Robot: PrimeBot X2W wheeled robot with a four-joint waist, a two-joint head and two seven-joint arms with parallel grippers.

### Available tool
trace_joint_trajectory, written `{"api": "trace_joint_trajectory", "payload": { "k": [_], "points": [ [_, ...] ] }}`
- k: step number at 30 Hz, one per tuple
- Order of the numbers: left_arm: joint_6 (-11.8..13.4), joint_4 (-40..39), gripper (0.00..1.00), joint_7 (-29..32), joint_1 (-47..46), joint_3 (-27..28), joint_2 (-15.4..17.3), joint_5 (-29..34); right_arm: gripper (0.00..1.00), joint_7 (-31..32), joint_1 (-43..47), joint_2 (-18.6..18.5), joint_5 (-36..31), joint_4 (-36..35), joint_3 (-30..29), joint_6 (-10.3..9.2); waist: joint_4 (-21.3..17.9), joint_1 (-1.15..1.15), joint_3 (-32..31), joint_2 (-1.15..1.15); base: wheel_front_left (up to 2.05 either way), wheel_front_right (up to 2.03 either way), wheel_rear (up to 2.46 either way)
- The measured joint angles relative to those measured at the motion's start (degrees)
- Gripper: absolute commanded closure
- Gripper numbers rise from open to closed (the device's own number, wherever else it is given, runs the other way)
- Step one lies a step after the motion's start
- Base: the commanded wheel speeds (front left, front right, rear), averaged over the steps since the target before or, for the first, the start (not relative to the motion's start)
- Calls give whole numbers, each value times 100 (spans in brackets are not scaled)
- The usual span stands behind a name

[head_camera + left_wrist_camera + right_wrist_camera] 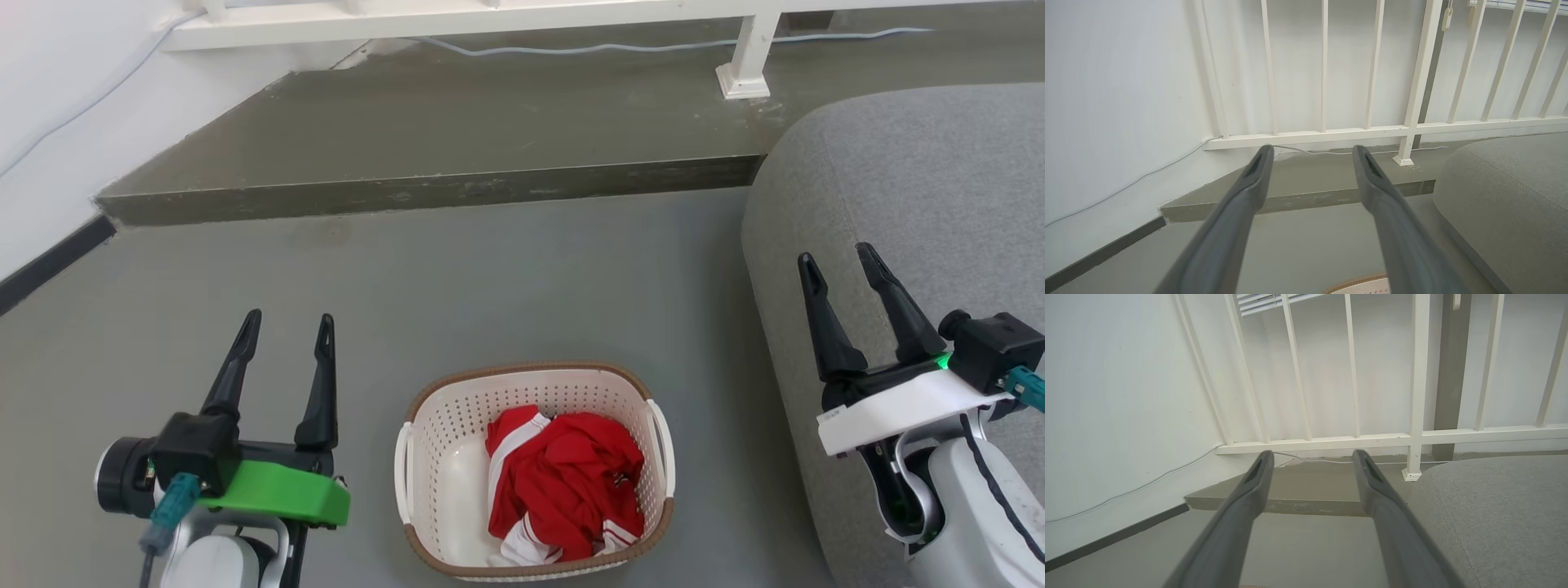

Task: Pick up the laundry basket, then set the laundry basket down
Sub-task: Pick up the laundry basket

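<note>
Left pincer [290, 320] hangs at the lower left of the head view, its two dark fingers spread with nothing between them. It sits above the grey floor [490, 278], well apart from the laundry basket [457, 425]. Its wrist view looks past the parted fingers toward a white railing [1323, 132], with a sliver of the basket's brown rim at the bottom edge. From that I judge the arm is still on its way, not yet at a handle.

The basket stands on the floor between the two arms, with a crumpled red-and-white garment [571, 482] lying inside. Its white loop handles [402, 461] face one arm each, which suits a lift from both sides.

Right pincer [836, 255], likewise spread and empty, hovers over the edge of the grey sofa [898, 180], clear of the basket. The pick-up looks not yet begun.
</note>
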Motion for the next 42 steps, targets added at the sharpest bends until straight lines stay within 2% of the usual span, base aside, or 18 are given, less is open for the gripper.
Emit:
{"api": "trace_joint_trajectory", "payload": {
  "k": [4,13,27,34,42],
  "points": [
    [52,25,0,0,1,-22,1,-300,0,0,0,27,0,-2,-38,16,-20,0,94,0,0,0,0],
    [100,70,0,0,-93,-99,0,-461,0,0,-23,29,11,3,-146,26,-56,0,460,0,0,0,0],
    [138,337,0,0,-795,-267,-4,-794,0,-10,-495,42,168,331,-296,52,-99,0,1413,0,0,0,0],
    [144,826,0,0,-1161,-336,-11,-949,0,-14,-838,14,417,783,-107,52,-97,0,1971,0,0,0,0],
    [133,1692,0,-1,-1709,-637,-26,-948,0,-14,-1384,60,738,1486,458,53,-86,1,2624,0,0,0,0]
  ]
}}
